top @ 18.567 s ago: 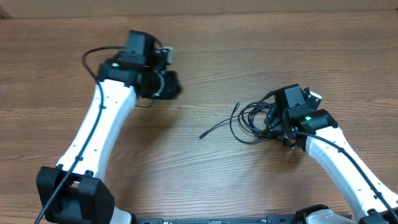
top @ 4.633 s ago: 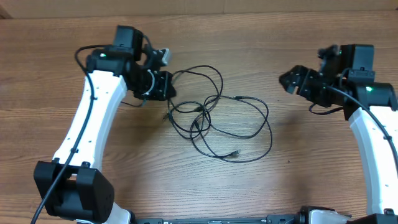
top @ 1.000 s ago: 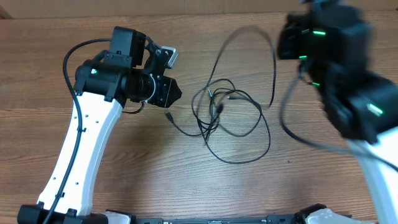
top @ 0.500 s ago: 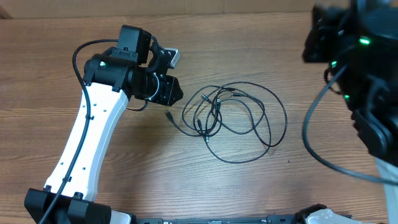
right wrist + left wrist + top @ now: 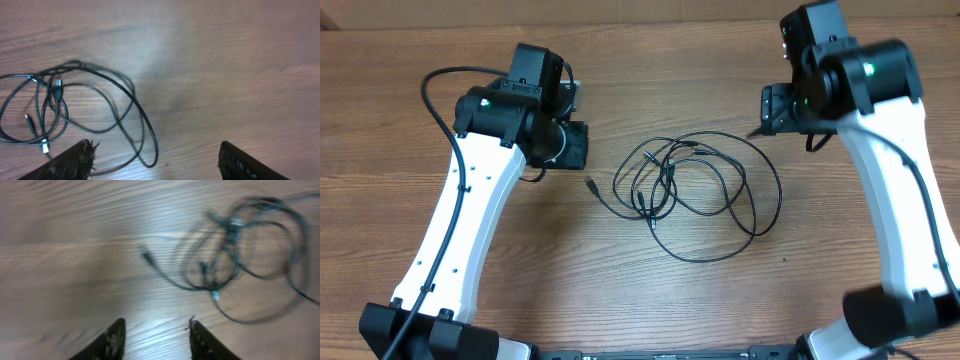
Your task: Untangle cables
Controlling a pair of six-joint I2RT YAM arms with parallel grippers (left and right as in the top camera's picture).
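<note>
Looked down on a wooden worktop [image 5: 650,310] with the cables [image 5: 665,180] lying at its middle, between the white left arm [image 5: 470,225] and the white right arm [image 5: 900,200]. Saw thin black cords in overlapping loops: crowded crossings on the left side, wider loops spreading right and toward the near edge. Noted one loose plug end [image 5: 590,183] sticking out leftward, near the left gripper [image 5: 578,145] but apart from it. Found that gripper just up and left of the tangle, touching no cord. Found the right gripper [image 5: 770,110] close by the far right edge of the loops, with no cord seen in it. Could not make out either gripper's opening from above.
</note>
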